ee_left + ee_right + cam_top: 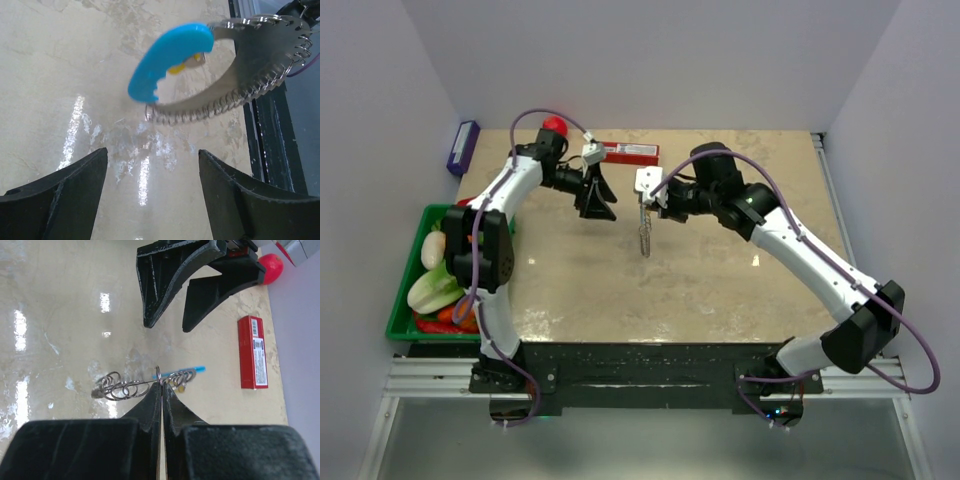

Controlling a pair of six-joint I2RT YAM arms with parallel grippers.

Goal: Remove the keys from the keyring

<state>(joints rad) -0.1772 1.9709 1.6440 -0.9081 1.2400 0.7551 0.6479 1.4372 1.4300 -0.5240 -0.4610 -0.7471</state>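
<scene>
Right wrist view shows your right gripper (pixel 161 390) pinched fully shut on one link of the keyring (pixel 142 386). The loop hangs from it over the middle of the bench (pixel 720 290), clear of the surface. The small brass key (pixel 179 385) sits on the loop just beside the grip, next to the blue segment (pixel 170 60).

Your left gripper (pixel 152 160) faces the loop from close by, jaws wide apart and holding nothing.

Watch these risks:
- The key is tiny and half hidden behind the blue segment. If you close now, you will likely catch the segment or the links instead.
- The loop is floppy. A nudge from one finger may swing it away or twist the key out of reach.
- Your right grip is on a single thin link. A hard pull could slide it out and drop the keyring.
- The two grippers are near each other, so an overshoot could knock them together.

At the bench's left edge, a green tray (pixel 402 300) holds vegetables: pale green and white pieces with red and orange ones beneath, partly hidden by your left arm. A red box (pixel 625 152) lies by the far edge, closed, contents unseen.
</scene>
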